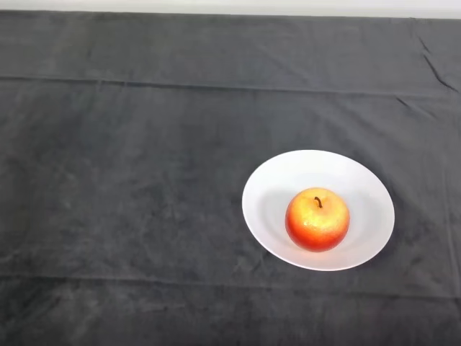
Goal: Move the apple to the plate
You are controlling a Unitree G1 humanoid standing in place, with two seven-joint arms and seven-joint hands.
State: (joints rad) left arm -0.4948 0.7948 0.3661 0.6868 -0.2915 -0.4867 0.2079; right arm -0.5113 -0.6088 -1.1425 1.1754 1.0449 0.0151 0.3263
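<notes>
The apple [317, 219] sits stem-up on the unmarked white plate [288, 173].

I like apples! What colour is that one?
Red and orange-yellow apple, on the white plate; head view.

No arm, wrist or hand of the robot shows anywhere in the head view.

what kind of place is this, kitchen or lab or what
Probably a staged test or demo table rather than a kitchen: a dark cloth covers the whole surface, and on it sits just a white plate with one apple resting in it.
</notes>
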